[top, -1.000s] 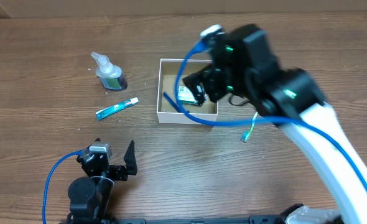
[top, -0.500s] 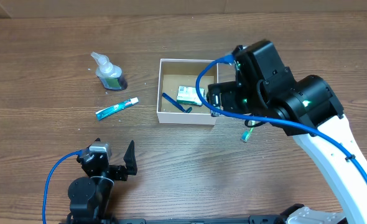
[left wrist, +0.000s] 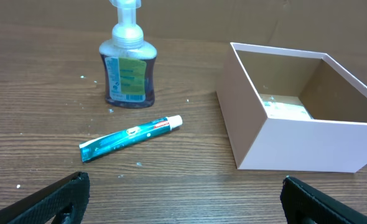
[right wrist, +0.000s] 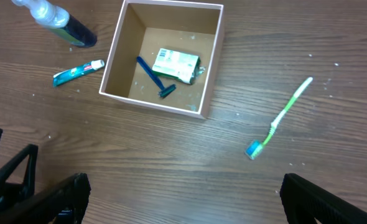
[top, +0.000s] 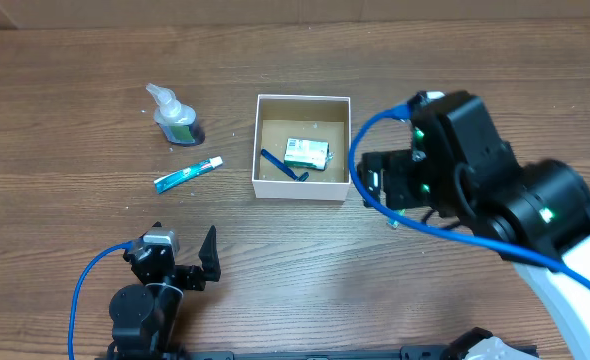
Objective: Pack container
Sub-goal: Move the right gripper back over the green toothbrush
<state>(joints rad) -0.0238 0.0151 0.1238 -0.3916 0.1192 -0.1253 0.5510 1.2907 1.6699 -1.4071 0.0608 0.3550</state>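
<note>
The container (top: 257,182) is a square white-walled box with a brown inside, at the table's middle; it shows too in the left wrist view (left wrist: 277,143) and the right wrist view (right wrist: 112,62). In it lie a green-and-white packet (top: 306,153) and a blue razor (top: 281,166). A blue-green toothpaste tube (top: 187,175) and a clear pump bottle (top: 175,117) lie left of it. A green toothbrush (right wrist: 280,118) lies right of it. My right gripper (right wrist: 182,199) is open and empty, raised above the table right of the container. My left gripper (left wrist: 182,198) is open and empty near the front edge.
The wooden table (top: 65,230) has small white crumbs on it. A brown cardboard wall (top: 175,10) runs along the back edge. My right arm's blue cable (top: 375,200) loops beside the container's right wall.
My right gripper has drawn back from over the container toward the right and front, leaving the green-and-white packet and razor inside. The left arm has not moved.
</note>
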